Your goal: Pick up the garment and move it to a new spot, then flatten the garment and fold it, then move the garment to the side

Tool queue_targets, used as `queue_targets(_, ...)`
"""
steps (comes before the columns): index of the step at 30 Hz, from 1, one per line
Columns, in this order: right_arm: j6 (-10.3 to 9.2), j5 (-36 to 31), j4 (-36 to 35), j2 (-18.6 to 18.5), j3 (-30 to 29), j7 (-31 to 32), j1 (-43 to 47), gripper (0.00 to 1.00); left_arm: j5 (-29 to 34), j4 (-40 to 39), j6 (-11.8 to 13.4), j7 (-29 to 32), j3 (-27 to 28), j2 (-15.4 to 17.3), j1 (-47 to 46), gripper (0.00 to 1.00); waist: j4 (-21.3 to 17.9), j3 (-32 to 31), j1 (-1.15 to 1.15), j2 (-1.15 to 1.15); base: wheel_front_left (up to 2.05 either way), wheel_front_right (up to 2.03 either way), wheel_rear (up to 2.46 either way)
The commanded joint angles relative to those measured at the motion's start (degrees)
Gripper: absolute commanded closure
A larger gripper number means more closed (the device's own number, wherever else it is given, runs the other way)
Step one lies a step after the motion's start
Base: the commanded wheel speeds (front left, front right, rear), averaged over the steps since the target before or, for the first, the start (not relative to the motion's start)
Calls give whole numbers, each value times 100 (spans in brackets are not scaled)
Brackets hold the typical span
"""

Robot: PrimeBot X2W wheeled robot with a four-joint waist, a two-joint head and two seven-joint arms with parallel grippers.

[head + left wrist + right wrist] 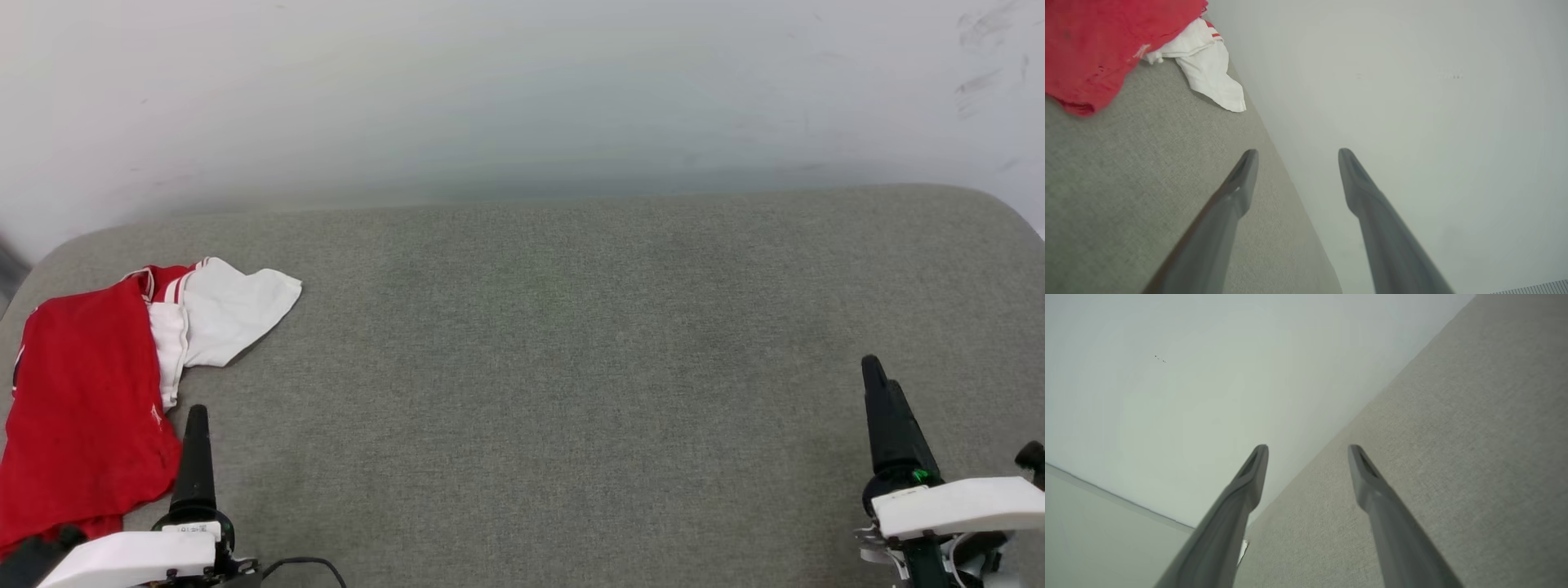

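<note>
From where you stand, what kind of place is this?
Probably an indoor test room for folding clothes: a wide grey fabric-covered surface stands against a bare, scuffed white wall, and one crumpled red and white T-shirt lies at its left edge.

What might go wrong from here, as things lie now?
The garment lies bunched at the left edge of the grey surface; a pinch by the open left gripper may catch one layer only, or drag it off. The right gripper is far across, so a two-handed lift may come late.
</note>
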Motion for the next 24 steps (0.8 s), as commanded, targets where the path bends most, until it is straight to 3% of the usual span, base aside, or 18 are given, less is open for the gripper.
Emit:
queue_targets(1, 0, -287, -174, -1, 43, -55, -108, 0, 171, -148, -9, -42, 29, 13, -72, 0, -2, 2, 0, 0, 0, 0, 0)
queue_targets(9, 0, -1590, -640, 0, 276, -210, -115, 0, 1531, -796, 147, -199, -173, 13, 10, 0, -16, 31, 0, 0, 0, 0, 0)
queue_targets(24, 0, -3407, -887, 1, 607, -473, -36, 0, 4034, -1527, 1143, -463, -1393, 52, 177, 0, -62, 63, 0, 0, 0, 0, 0)
